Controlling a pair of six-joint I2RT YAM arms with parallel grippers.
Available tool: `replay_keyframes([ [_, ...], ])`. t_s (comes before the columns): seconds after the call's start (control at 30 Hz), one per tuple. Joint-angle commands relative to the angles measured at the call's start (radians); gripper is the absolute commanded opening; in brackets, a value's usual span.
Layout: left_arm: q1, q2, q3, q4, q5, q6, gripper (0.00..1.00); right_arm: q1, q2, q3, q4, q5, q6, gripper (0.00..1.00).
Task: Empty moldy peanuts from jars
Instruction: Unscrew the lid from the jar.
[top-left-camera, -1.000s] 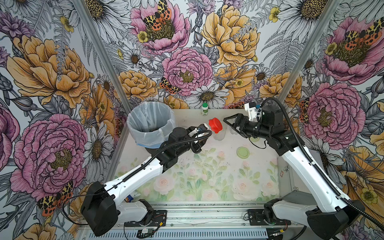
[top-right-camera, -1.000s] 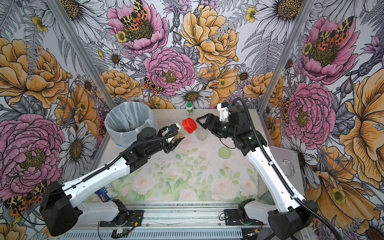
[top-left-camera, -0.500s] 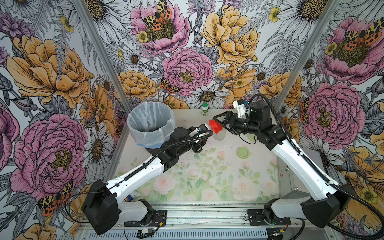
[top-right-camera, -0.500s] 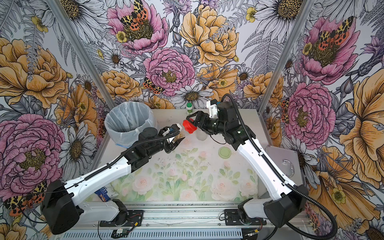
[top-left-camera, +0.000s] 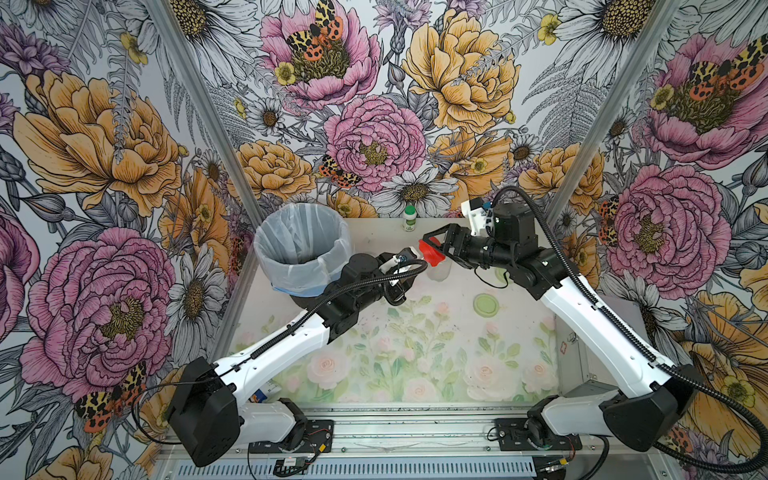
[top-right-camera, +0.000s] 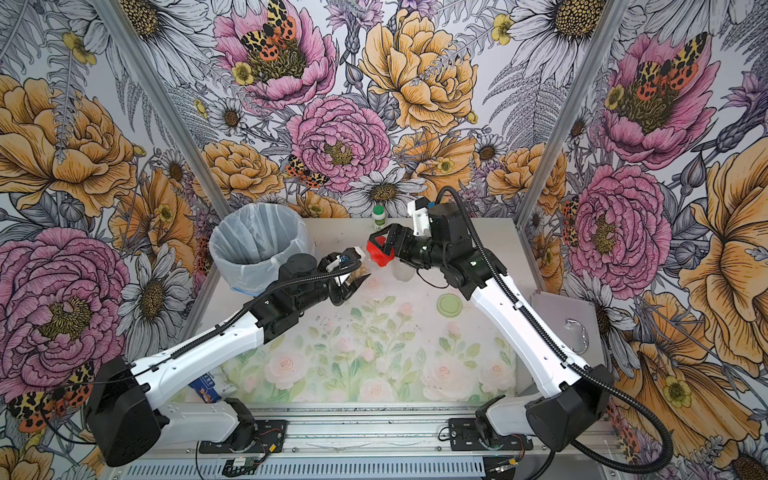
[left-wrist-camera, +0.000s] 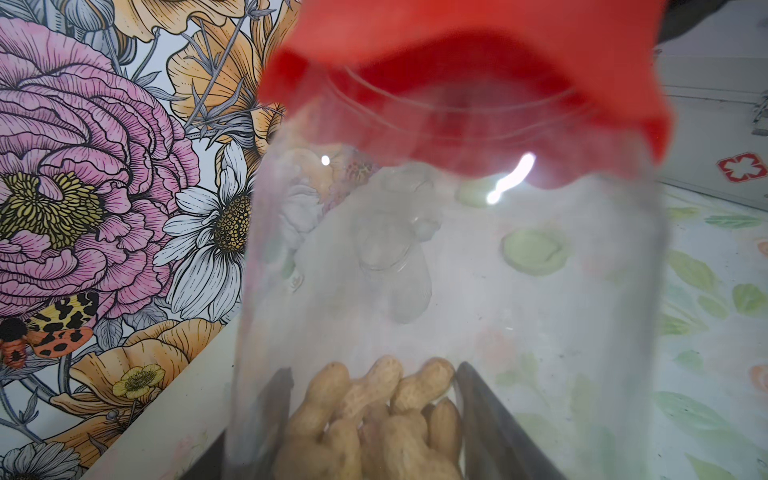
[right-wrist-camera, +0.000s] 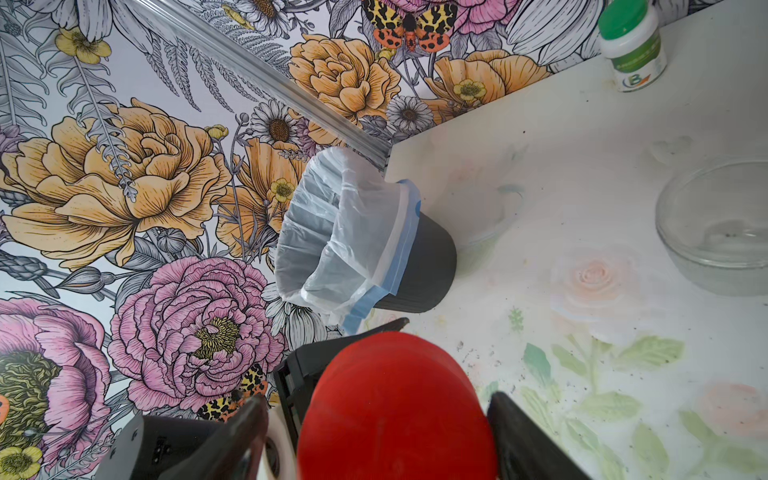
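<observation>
Left end effector (top-right-camera: 358, 279): closed, gripping the lower body of a narrow clear glass jar (left-wrist-camera: 436, 270), with one dark finger sitting on each side of the glass
Jar position: being held off the floral-printed tabletop (top-left-camera: 415, 353), just right of the bin and toward the far side, tilting with its lid end pointing at the right arm
Red round plastic lid (top-left-camera: 428, 250): sitting on the held jar's mouth, not yet off
Right end effector (right-wrist-camera: 376, 399): jaws straddling the red lid, one finger appearing to touch its rim and the other showing a slim gap; I cannot tell whether it is clamping
Tan, rounded moldy peanuts (left-wrist-camera: 374, 415): lying heaped in their shells inside the held jar, at the end between the left fingers
Black round bin lined with a translucent white bag (top-left-camera: 266, 239): standing at the far left of the tabletop
Open clear glass jar (right-wrist-camera: 715, 232): standing mouth up just beyond the red lid
Pale green round lid (top-left-camera: 485, 304): lying flat on the tabletop, near the right arm
Small white bottle with a green cap (top-left-camera: 409, 219): standing upright against the far wall
</observation>
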Motion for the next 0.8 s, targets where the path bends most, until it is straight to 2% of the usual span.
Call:
replay_keyframes([
  [0.0,-0.007,0.009,0.036,0.014,-0.012,0.019,0.27,0.010,0.014,0.035,-0.017,0.029,-0.037,0.81],
  [0.37,-0.001,0.018,0.050,0.012,-0.014,0.019,0.27,0.023,0.016,0.028,-0.031,0.046,-0.073,0.72],
  [0.57,0.003,0.013,0.055,0.006,0.011,0.007,0.26,0.027,0.016,0.031,-0.057,0.049,-0.153,0.59],
  [0.63,0.017,-0.002,0.044,0.007,0.062,-0.012,0.26,0.025,0.017,0.044,-0.068,0.006,-0.238,0.57],
  [0.77,0.096,-0.056,0.000,0.020,0.311,-0.088,0.24,-0.025,0.031,0.059,-0.081,-0.237,-0.460,0.56],
])
